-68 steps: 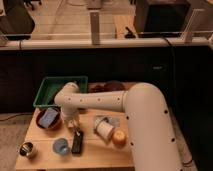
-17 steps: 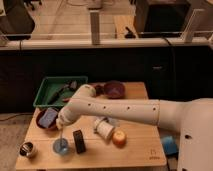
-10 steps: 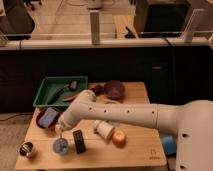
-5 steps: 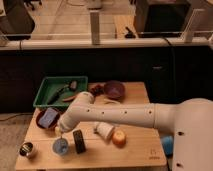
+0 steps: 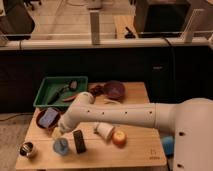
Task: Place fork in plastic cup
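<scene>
- Above the plastic cup (image 5: 61,146): gripper (image 5: 62,131), just up from its rim, near the bench (image 5: 135,152) front-left.
- Fork: not discernible.
- Gripper state: cannot tell.

Smooth, off-white, rounded arm shells (image 5: 125,114) with bulbous joints; gripper (image 5: 62,131) at the tapered end, above the plastic cup (image 5: 61,146).

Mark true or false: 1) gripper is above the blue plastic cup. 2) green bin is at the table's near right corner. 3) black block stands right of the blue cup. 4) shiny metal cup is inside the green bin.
1) True: the gripper is just above the plastic cup.
2) False: the green bin is far left.
3) True: the black block stands there.
4) False: the metal cup is on the table's near left corner.
</scene>
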Controlling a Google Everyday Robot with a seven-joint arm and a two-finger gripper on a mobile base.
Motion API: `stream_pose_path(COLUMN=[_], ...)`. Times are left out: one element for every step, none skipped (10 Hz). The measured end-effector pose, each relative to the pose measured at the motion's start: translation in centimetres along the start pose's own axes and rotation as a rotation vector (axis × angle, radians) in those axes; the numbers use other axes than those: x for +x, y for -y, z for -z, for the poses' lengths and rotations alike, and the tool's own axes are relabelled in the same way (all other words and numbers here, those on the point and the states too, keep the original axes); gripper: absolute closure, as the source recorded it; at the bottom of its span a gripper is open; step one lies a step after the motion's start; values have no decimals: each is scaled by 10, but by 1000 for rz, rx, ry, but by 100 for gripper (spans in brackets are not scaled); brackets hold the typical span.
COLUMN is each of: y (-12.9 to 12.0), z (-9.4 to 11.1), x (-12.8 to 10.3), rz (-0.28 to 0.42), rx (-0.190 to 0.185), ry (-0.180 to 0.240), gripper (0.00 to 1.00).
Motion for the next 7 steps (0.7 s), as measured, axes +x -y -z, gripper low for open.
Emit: stream_pose_path(y=[-1,-1,-2,-4,-11,-14,-16], z=[2,5,7,10,16,20,23], x=[0,-1,-1,-2,-4,-5,-5], rz=[-4,-6,-11,-19,-56,-75,-92], rx=[1,5,4,3,-2,-5,-8], ry=[-5,-11,-18,-28,-53,-67,-81], gripper=[20,20,20,20,20,20,20])
